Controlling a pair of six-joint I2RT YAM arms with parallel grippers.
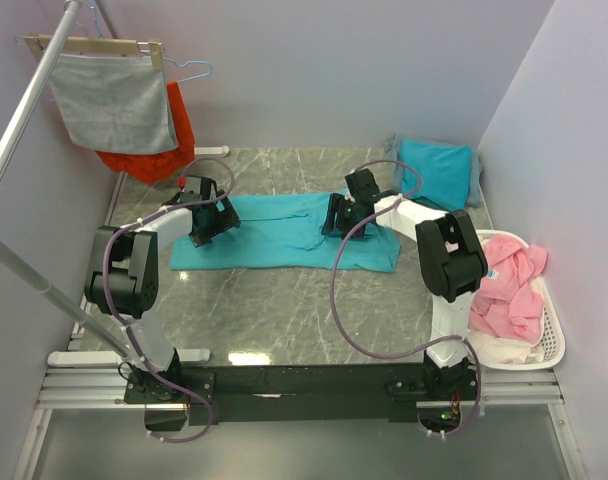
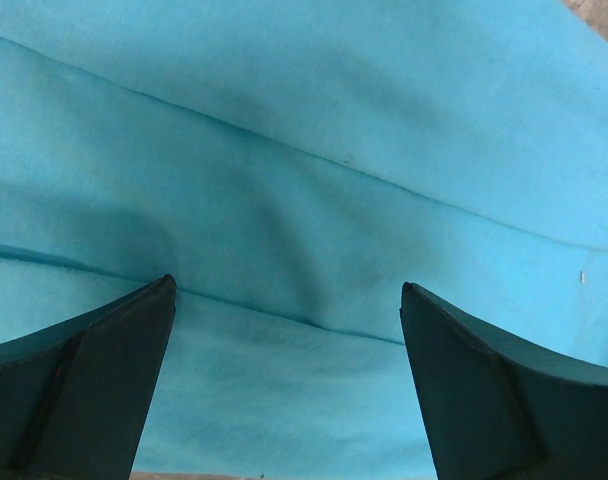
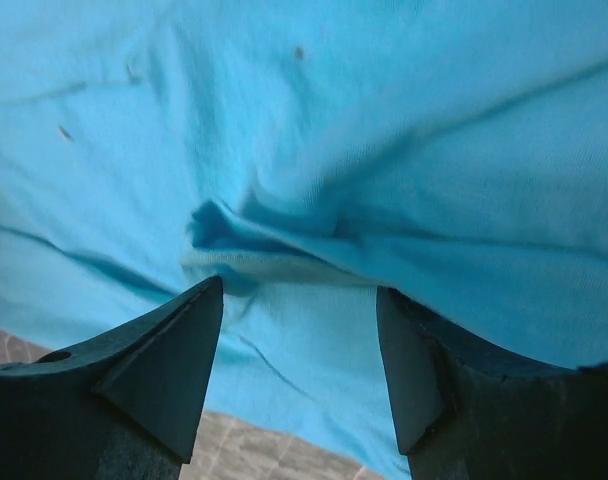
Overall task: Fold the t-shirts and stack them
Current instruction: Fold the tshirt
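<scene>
Beneath the overhead camera, the left pincer point(image 1: 212, 215) and right pincer point(image 1: 341, 215) sit low on a t-shirt point(image 1: 274, 238) spread on the table point(image 1: 284, 310). A folded t-shirt point(image 1: 436, 168) lies beyond the right one. Left wrist view: jaws wide apart, turquoise cloth beneath and ahead. Right wrist view: jaws parted, with a puckered fold point(image 3: 246, 238) just ahead of the gap.

Both arms are the same build: left arm point(image 1: 134, 270) and right arm point(image 1: 449, 258) have black joint housings and white links. A grey-purple cable point(image 1: 332, 290) loops loose off each. Bases point(image 1: 159, 400) sit on a black rail point(image 1: 304, 380). Jaws are dark, matte wedges with blunt tips. Small red part point(image 1: 183, 182) near the left wrist.
</scene>
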